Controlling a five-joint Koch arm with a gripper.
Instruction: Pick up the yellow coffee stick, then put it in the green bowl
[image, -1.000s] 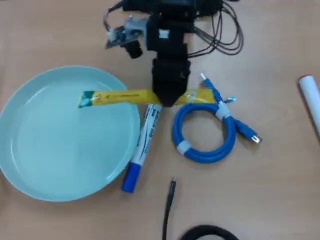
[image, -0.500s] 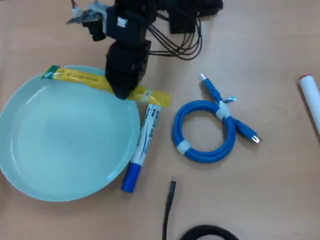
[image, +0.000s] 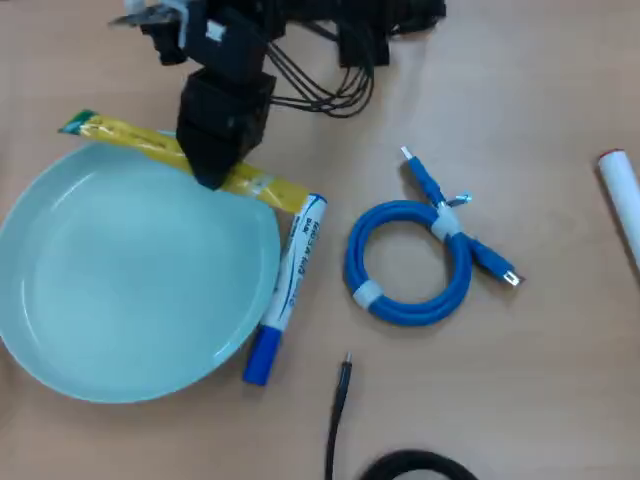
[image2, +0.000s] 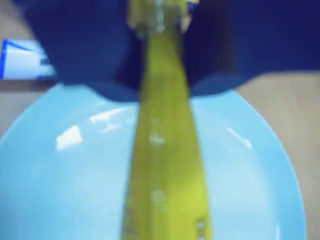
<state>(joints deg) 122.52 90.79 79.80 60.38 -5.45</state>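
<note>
The bench (image: 560, 90) carries all items. The largest is the green bowl (image: 120, 280), resting at the left of the overhead view, glossy and holding nothing inside its basin. To its right lie a coiled blue cable (image: 405, 262) and, just beside the bowl's rim, a white marker (image: 290, 275) with a blue cap; a black cable end (image: 342, 395) sits nearer the lower edge, well apart from the work.

The yellow coffee stick (image: 150, 145) spans the bowl's upper rim in the overhead view, its green end to the left, its other end close to the marker's tip. The hand (image: 212, 172) is clenched on the stick near its middle; the wrist view shows the stick (image2: 165, 165) running out from between the dark jaws across the bowl (image2: 65, 190) below.

Step in hand (judged): carry and release. Recommended procedure:
1. Move the hand toward the bowl's centre before opening, since the stick presently overhangs the rim at both ends.
2. Keep the stick clear of the marker while moving.
3. Lower close to the basin, then open, so the flat sachet does not slide off the glossy slope.
</note>
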